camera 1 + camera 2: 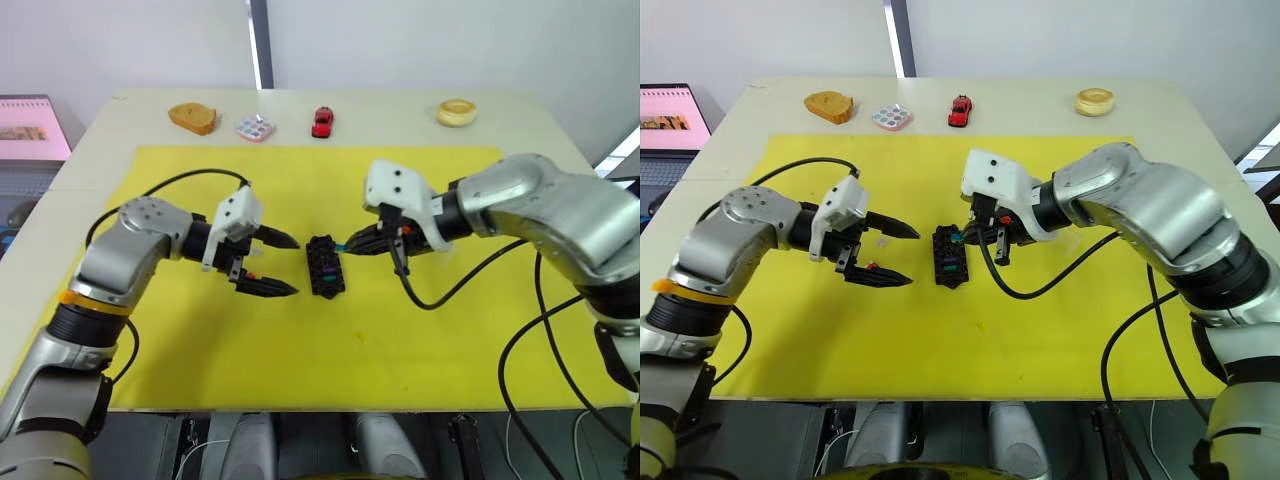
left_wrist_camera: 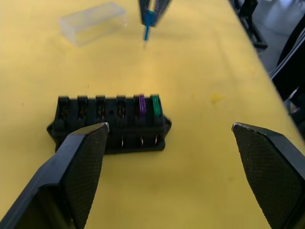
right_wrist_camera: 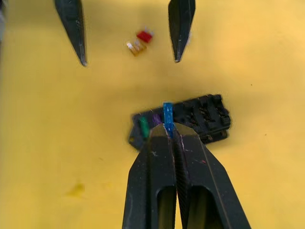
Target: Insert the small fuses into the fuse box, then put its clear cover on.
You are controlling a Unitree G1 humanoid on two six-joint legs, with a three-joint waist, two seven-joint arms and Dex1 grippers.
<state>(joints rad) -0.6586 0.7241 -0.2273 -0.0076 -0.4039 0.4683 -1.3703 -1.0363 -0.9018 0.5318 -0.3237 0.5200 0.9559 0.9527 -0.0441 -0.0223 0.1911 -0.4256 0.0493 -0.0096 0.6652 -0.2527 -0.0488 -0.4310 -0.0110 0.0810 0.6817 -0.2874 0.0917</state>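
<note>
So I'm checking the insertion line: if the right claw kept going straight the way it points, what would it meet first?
Probably the fuse box. The right claw, shut on the teal fuse, points at the box beside the seated purple fuse and green fuse. Depth is unclear, so the exact slot is uncertain.
</note>
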